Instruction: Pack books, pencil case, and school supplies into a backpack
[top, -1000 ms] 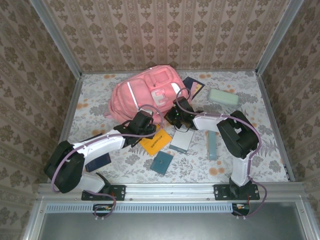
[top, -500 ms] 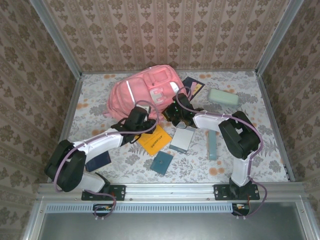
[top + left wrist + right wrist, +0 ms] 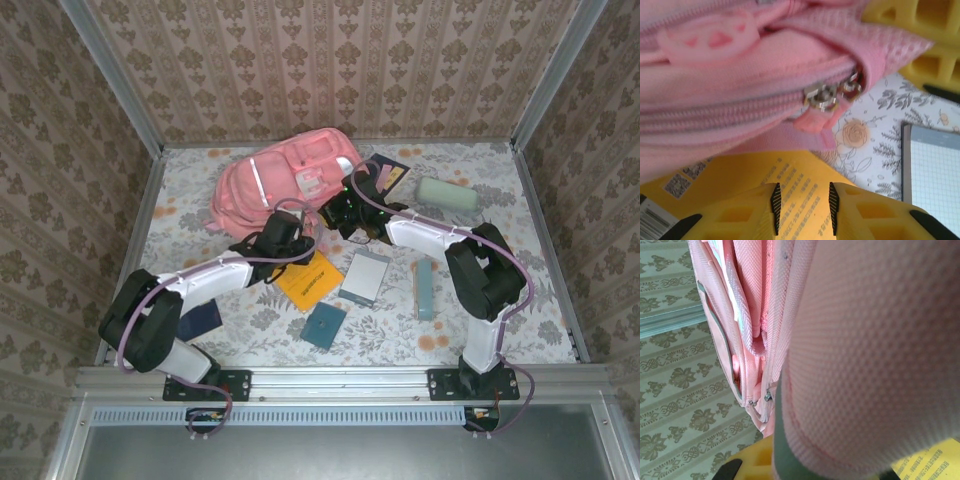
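The pink backpack (image 3: 285, 178) lies tipped at the back of the table. My right gripper (image 3: 349, 206) is at its right edge, shut on a fold of the pink fabric (image 3: 875, 355) that hides its jaws. My left gripper (image 3: 288, 238) hovers open and holds nothing, just in front of the backpack's zipper pulls (image 3: 832, 95) and above the orange-yellow book (image 3: 310, 280). The grey-white book (image 3: 365, 277) lies beside that one. To the right of the backpack sits the navy book (image 3: 386, 172), and a dark blue book (image 3: 197, 322) lies at the near left. The mint pencil case (image 3: 447, 193) is at the back right.
A slim pale-teal box (image 3: 424, 288) and a small dark-teal pad (image 3: 325, 325) lie on the floral table (image 3: 520, 260) toward the front. Papered walls close in the back and both sides. A metal rail (image 3: 340, 378) runs along the near edge.
The backpack's right side has been drawn back and up toward the far wall by my right gripper. My left gripper has shifted slightly with it, staying at the zipper.
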`<action>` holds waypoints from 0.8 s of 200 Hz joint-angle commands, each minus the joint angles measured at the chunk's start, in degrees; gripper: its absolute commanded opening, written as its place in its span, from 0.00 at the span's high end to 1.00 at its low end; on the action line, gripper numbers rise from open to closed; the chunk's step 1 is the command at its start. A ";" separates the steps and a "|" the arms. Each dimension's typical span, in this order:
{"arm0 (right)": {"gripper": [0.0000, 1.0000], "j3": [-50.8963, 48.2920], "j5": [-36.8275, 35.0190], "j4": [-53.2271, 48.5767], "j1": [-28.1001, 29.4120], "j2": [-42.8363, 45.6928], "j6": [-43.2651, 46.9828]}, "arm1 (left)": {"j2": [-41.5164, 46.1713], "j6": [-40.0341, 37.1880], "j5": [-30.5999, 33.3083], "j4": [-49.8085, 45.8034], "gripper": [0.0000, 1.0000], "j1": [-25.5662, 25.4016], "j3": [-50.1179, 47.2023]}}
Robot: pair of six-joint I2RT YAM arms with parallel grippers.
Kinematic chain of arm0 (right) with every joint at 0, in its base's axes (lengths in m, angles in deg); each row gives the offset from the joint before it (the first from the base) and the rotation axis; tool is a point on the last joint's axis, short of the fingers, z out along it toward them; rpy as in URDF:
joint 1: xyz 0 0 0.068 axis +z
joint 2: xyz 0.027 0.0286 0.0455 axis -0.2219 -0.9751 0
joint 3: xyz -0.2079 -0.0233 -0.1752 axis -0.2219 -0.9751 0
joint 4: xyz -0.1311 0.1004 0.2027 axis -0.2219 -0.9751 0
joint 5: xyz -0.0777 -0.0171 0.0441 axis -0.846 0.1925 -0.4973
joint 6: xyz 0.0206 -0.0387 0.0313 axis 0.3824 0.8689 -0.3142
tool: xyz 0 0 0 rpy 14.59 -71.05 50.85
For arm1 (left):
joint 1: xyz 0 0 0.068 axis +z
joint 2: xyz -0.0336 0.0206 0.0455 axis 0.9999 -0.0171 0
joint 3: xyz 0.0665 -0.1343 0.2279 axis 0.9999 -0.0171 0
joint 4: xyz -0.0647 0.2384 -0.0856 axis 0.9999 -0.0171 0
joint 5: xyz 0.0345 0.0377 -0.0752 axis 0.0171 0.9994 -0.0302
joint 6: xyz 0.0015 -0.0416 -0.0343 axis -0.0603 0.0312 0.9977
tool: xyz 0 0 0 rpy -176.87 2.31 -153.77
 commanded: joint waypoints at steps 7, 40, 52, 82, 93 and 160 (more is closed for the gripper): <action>1.00 3.24 2.82 -1.31 0.56 2.67 -2.08 | -1.28 0.02 2.85 -2.45 0.65 1.15 3.84; 1.00 3.61 3.58 -1.14 0.64 2.33 -2.37 | -2.46 0.06 0.61 -3.02 0.61 3.61 5.85; 1.00 3.55 3.79 -0.96 0.65 2.24 -2.42 | -3.10 -0.02 -0.22 -3.32 0.61 4.36 6.60; 1.00 3.87 3.95 -0.97 0.70 1.98 -2.42 | -4.32 -0.80 -1.37 -3.71 0.61 4.59 7.95; 1.00 3.91 3.98 -0.85 0.70 1.97 -2.51 | -4.89 -0.94 -1.79 -3.65 0.61 4.52 8.17; 1.00 4.39 4.50 -1.00 0.73 1.45 -2.68 | -5.55 -1.95 -5.70 -1.59 0.54 4.14 8.49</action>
